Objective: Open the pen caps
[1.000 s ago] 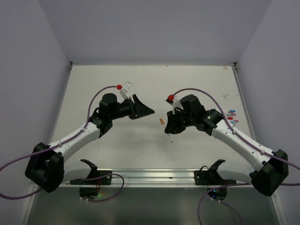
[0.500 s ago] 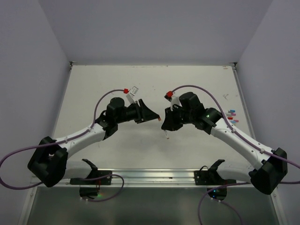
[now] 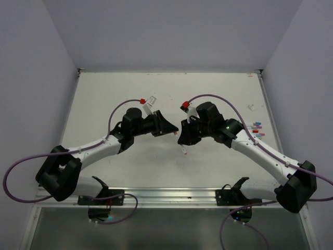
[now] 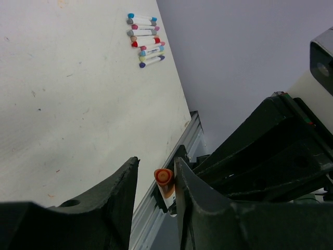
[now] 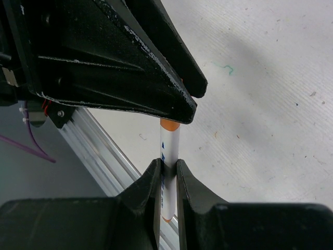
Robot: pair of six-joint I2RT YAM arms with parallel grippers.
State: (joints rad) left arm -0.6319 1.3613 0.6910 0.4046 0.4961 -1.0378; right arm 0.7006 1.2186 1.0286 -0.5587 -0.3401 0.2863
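From the top camera, the left arm ran from its base at 7 o'clock up toward the middle of the counter, with its jaws pointing to 3 o'clock. The left jaws were spread. In the left wrist view the orange cap stood in the gap between them. It sat close against the finger on the 3 o'clock side and apart from the other. I could not tell whether that near finger actually touched it.

The cap sat on the end of a white pen, held in the air above the counter's middle. In the right wrist view the right jaws were pinching the pen's barrel about halfway along. The capped end stuck out at 12 o'clock, tucked under the tip of a left finger. A second orange end showed at 6 o'clock, below the pinch. The right arm ran back from there to its base at 5 o'clock.

At the counter's 3 o'clock edge, right beside the right forearm as seen from above, lay a row of short pens. The left wrist view showed them side by side, with white barrels and coloured ends.
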